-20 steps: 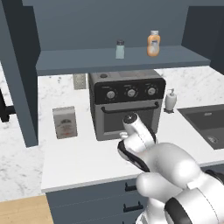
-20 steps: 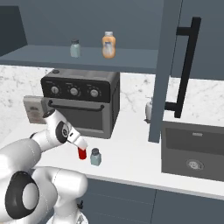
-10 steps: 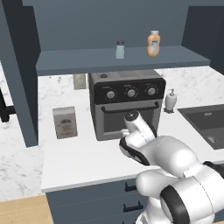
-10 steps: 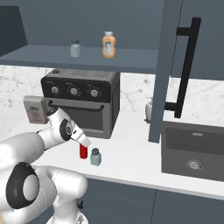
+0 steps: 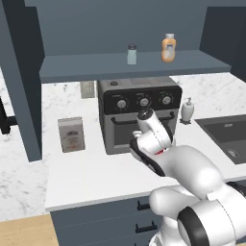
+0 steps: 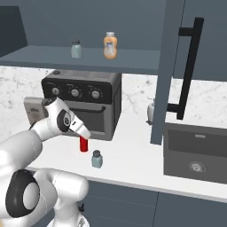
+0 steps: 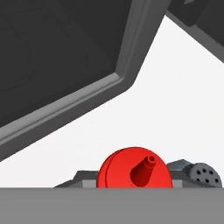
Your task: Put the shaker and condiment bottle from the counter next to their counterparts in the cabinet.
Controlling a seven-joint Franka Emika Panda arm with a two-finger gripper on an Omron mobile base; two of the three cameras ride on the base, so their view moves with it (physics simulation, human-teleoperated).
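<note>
Marble backsplash (image 6: 133, 95), black toaster oven (image 5: 139, 113), dark grey sink (image 6: 195, 150), wood floor (image 5: 24, 233).

A black toaster oven (image 5: 139, 117), a small box (image 5: 71, 134), soap dispenser (image 5: 187, 110), sink (image 5: 226, 137).

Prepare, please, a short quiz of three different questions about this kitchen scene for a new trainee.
1. True or false: the condiment bottle stands on the cabinet shelf.
2. Which stands nearest the condiment bottle? A) the shaker B) the soap dispenser C) the orange bottle
3. Fill in: on the shelf, the pale shaker stands beside the ____ bottle.

Key: 1 false, it stands on the counter before the toaster oven. 2 A. 3 orange.
</note>
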